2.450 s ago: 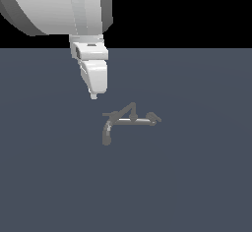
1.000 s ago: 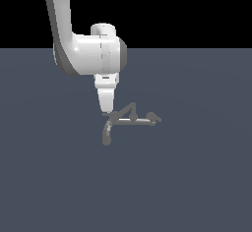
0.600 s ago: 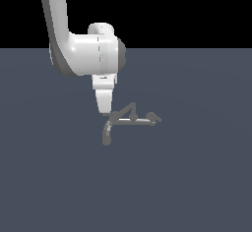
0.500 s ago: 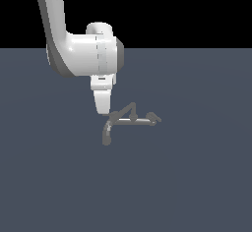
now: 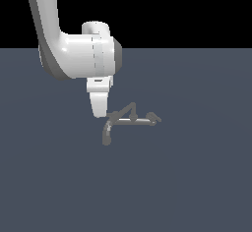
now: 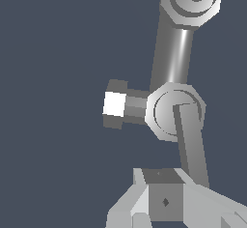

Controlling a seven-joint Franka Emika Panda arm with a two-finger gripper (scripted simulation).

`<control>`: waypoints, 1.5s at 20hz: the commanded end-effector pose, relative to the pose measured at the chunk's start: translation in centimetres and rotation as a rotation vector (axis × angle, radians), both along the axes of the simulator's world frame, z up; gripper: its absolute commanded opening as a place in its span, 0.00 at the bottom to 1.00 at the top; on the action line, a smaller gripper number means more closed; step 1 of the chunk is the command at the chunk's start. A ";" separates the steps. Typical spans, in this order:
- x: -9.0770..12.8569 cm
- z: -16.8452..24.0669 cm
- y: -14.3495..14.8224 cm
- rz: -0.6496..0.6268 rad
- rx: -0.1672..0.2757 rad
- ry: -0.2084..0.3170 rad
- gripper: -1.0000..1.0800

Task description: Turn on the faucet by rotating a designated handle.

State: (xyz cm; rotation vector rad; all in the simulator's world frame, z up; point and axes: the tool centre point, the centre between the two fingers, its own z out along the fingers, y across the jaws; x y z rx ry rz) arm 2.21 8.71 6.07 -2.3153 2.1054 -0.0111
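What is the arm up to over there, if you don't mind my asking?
A white robot arm has its fingers lowered beside a small dull-grey metal faucet on the dark floor. The fingertips sit next to the thin dark-grey rod lever. Nothing looks gripped; whether they touch it is unclear.

One faucet [image 5: 129, 122] (two levers on it), one robot arm [image 5: 74, 54], one floor [image 5: 197, 187].

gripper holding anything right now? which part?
Cannot tell. The gripper is right beside the faucet, next to its thin handle, but neither view shows the fingertips closed around anything.
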 end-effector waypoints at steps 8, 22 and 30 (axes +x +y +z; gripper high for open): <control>-3.3 0.0 -0.5 0.000 -0.004 0.013 0.00; -5.2 0.0 -1.4 0.038 0.006 0.012 0.00; -4.5 0.0 -7.0 0.000 -0.004 0.013 0.00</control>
